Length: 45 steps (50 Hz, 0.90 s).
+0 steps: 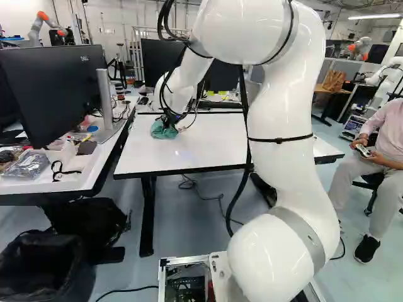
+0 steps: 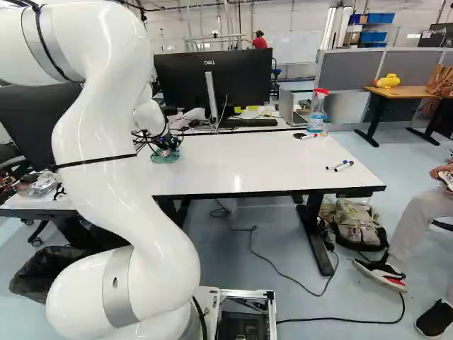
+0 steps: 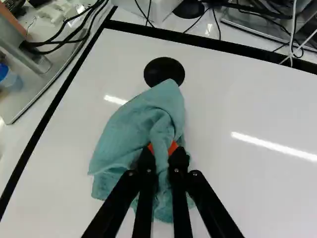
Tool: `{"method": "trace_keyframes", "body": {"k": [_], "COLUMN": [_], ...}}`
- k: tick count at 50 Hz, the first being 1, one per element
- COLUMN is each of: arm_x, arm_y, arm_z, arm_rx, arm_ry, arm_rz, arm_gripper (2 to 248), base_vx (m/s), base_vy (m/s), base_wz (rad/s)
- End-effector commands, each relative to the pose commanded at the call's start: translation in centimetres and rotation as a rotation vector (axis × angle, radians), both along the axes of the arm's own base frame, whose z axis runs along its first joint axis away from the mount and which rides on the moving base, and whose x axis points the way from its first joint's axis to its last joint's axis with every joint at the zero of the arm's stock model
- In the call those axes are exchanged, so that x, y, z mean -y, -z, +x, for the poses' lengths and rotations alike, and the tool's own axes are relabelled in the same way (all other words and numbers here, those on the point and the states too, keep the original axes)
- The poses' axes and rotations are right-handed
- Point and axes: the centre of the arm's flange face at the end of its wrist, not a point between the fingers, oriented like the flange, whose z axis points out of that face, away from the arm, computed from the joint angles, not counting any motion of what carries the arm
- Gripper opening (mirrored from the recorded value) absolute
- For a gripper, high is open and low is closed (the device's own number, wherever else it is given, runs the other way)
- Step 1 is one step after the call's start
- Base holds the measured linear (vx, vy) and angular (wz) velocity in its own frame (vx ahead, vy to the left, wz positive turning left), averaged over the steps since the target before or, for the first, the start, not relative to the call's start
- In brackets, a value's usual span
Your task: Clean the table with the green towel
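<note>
White tabletop (image 2: 248, 170) (dark-edged) spans the middle of your right base view, a spray bottle (image 2: 316, 117) and markers (image 2: 342, 166) toward its right. Left of centre in your left base view, the gripper (image 1: 169, 119) clamps the green towel (image 1: 162, 131), bunched upon that surface.

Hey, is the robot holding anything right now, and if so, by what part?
Yes, the black two-fingered tool holds the crumpled green cloth towel by a bunched fold near its middle.
</note>
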Motion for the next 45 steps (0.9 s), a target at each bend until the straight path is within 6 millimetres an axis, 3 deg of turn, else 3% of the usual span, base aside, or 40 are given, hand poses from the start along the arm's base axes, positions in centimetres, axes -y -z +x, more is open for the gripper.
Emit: {"method": "trace_keyframes", "body": {"k": [20, 45], "arm_x": [-2.6, -3.3], "arm_y": [-0.1, -0.3], "arm_z": [-2.1, -6.6], "arm_rx": [-0.006, -0.028], "arm_ry": [-0.052, -0.095], "arm_rz": [-0.002, -0.013], "arm_gripper": [38, 38], "base_vx": [0.000, 0.000], "base_vy": [0.000, 0.000], "base_wz": [0.000, 0.000]}}
